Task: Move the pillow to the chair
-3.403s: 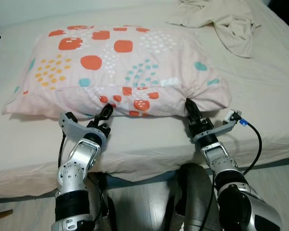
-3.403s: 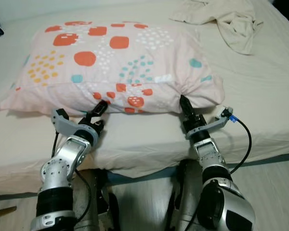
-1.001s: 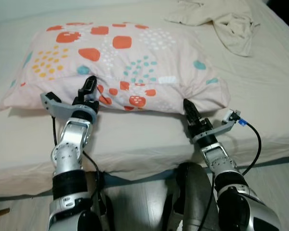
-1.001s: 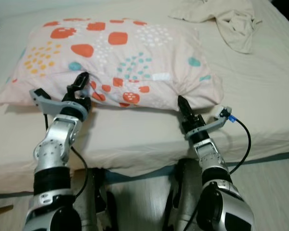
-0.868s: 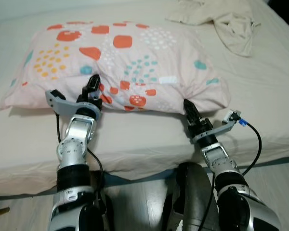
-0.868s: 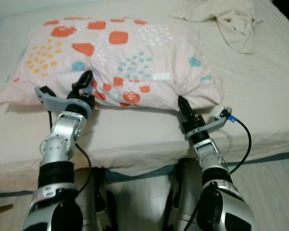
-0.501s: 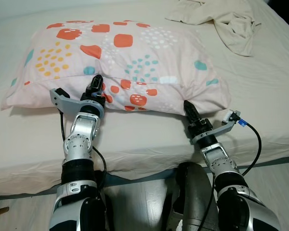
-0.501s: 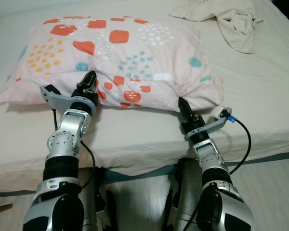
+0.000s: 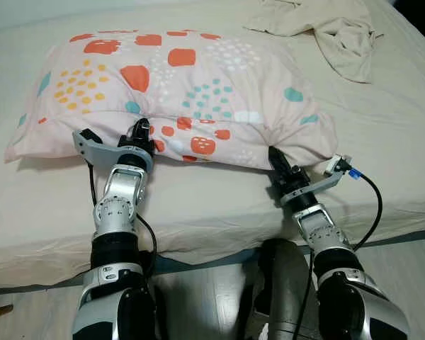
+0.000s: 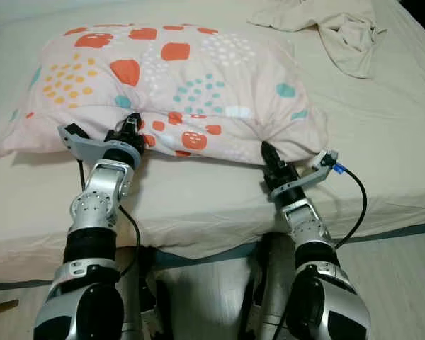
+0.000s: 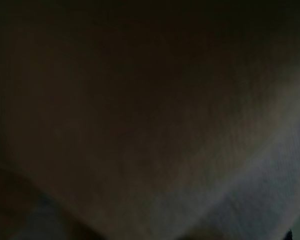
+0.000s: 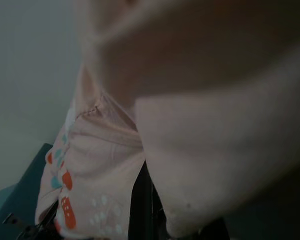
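A pale pink pillow (image 9: 191, 78) with orange, teal and yellow spots lies across the bed (image 9: 382, 134) in front of me. My left gripper (image 9: 141, 132) is pushed into the pillow's near edge left of centre, and the cloth puckers around its fingers. My right gripper (image 9: 275, 157) is shut on the near edge toward the pillow's right corner, where the fabric bunches. The right wrist view has pillow cloth (image 12: 105, 165) pressed close around a black finger (image 12: 140, 205). In the left wrist view I can make out only dark fabric (image 11: 165, 125).
A crumpled beige cloth (image 9: 333, 28) lies at the far right of the bed. The mattress edge runs just before my arms, with grey floor (image 9: 212, 304) below it. A black cable with a blue plug (image 9: 350, 172) loops off my right wrist.
My left gripper has moved from beside the pillow into its near edge and sunk into the fold. The right gripper has kept its hold at the same spot.
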Robot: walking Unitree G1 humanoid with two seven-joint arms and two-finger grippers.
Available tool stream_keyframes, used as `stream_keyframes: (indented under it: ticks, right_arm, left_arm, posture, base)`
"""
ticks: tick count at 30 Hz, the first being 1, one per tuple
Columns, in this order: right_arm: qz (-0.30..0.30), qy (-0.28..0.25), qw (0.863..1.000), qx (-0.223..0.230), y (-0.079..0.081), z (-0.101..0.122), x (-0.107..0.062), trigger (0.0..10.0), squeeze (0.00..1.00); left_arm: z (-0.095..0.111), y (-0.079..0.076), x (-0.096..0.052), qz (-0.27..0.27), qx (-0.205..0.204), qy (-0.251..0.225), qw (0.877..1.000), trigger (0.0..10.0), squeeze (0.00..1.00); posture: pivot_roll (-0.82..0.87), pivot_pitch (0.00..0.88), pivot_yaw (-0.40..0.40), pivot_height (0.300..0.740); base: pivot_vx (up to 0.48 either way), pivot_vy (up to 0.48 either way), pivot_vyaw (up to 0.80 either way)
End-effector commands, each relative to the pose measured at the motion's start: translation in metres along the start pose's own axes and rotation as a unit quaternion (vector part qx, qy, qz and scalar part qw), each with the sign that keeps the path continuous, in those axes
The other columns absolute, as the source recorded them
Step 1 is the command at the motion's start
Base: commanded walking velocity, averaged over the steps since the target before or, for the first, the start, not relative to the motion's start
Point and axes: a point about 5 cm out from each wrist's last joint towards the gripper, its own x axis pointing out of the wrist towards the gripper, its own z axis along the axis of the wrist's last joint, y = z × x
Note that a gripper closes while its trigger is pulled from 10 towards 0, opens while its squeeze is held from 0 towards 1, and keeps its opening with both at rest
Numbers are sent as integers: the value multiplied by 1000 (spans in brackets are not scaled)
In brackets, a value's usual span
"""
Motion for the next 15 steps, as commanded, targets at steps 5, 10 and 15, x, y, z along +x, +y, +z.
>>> stream_keyframes:
  ticks: [5,10,15]
  right_arm:
    - [-2,-10,999,-40,5,16,5,0,0]
    - [10,-7,997,-77,11,22,8,0,0]
    - [30,-9,995,-98,20,28,11,0,0]
  left_arm:
    - [8,-7,-2,-21,-9,-10,1000,0,0]
    - [7,-21,-5,-54,24,1,998,0,0]
    - [5,-45,-9,-125,107,20,986,0,0]
  posture:
    - [-4,366,59,525]
    - [-12,338,51,525]
    - [-19,289,38,545]
  base:
    - [0,0,0]
    - [0,0,0]
    - [0,0,0]
